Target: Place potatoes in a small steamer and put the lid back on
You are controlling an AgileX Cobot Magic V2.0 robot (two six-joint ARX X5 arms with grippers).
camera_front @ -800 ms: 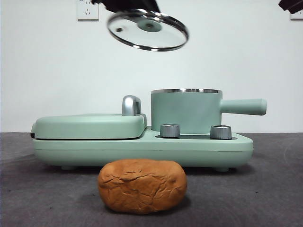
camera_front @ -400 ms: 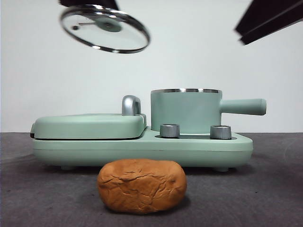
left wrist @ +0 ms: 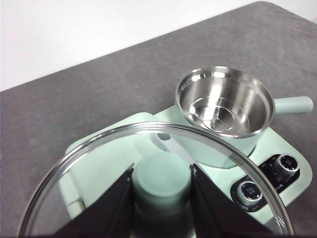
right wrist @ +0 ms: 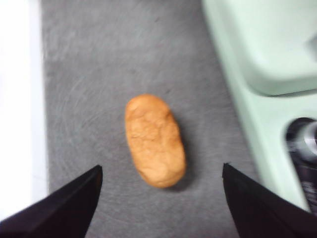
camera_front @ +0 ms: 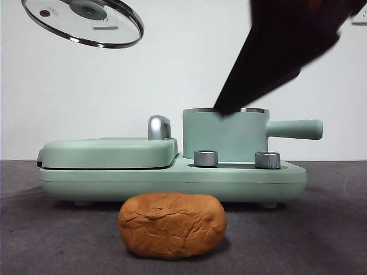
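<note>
Overhead, the left gripper (left wrist: 162, 186) pinches the lid (camera_front: 82, 22) by its knob; the right gripper (right wrist: 159, 186), jaws spread wide, hangs above the potato (camera_front: 172, 224); the small steamer (camera_front: 225, 134) stands uncovered.

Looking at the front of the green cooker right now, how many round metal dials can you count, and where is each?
2. One dial sits below the steamer's left half; the other dial sits below its handle end. None seem hidden.
</note>
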